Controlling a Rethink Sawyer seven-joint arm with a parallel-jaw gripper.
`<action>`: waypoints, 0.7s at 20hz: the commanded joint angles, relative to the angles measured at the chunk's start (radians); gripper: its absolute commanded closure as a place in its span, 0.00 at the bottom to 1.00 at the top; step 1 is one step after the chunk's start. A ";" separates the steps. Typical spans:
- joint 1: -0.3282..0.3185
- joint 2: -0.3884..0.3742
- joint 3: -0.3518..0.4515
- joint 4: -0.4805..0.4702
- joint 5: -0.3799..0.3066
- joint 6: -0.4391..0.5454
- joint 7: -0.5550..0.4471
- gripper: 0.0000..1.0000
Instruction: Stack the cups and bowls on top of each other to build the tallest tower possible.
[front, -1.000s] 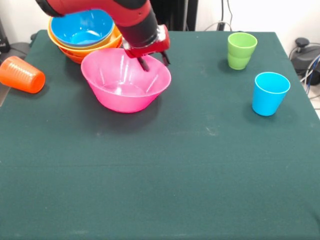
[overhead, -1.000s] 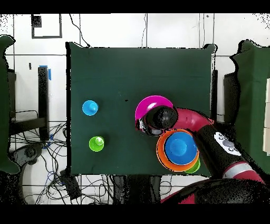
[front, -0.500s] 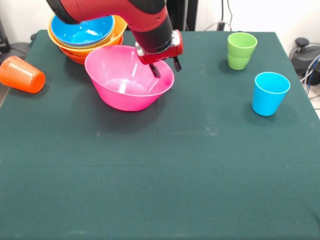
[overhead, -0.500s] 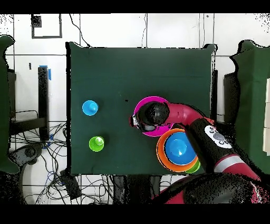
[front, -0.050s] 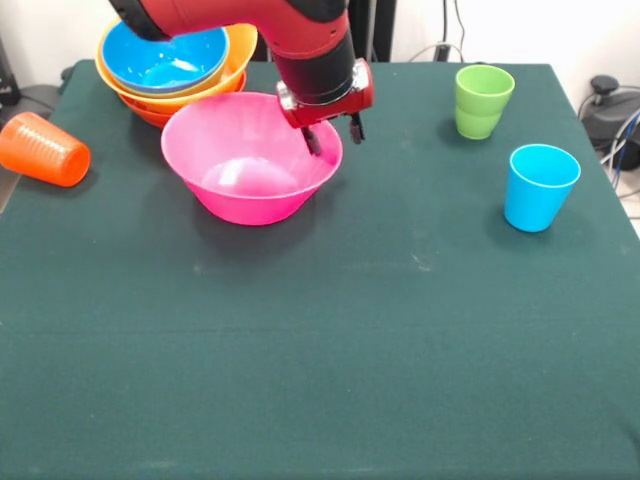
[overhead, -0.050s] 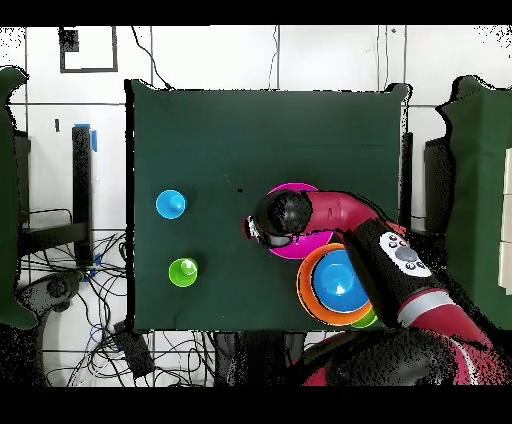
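A large pink bowl (front, -0.050s: 250, 180) (overhead, -0.050s: 312, 190) stands upright on the green table. My gripper (front, -0.050s: 333, 134) (overhead, -0.050s: 252, 229) is open at its right rim in the front view, one finger inside the bowl and the other outside. Behind it is a nest of bowls (front, -0.050s: 165, 60) (overhead, -0.050s: 338, 280): a blue bowl inside an orange one, with a red-orange bowl under them. An orange cup (front, -0.050s: 42, 150) lies on its side at the left edge. A lime green cup (front, -0.050s: 482, 100) (overhead, -0.050s: 183, 271) and a light blue cup (front, -0.050s: 540, 187) (overhead, -0.050s: 171, 204) stand upright, apart from each other.
The table (front, -0.050s: 330, 350) is covered in dark green cloth. A green rim (overhead, -0.050s: 367, 320) peeks out beside the nest of bowls in the overhead view. Cables lie on the floor around the table.
The gripper moved right along the pink bowl. The bowl was nudged right and tipped half a second ago, and now sits level again a little further left.
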 joint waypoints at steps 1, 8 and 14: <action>0.089 -0.034 -0.069 -0.085 -0.081 -0.047 0.066 0.00; 0.128 -0.051 -0.104 -0.087 -0.078 -0.073 0.097 1.00; 0.151 -0.061 -0.137 -0.068 -0.064 -0.116 0.127 1.00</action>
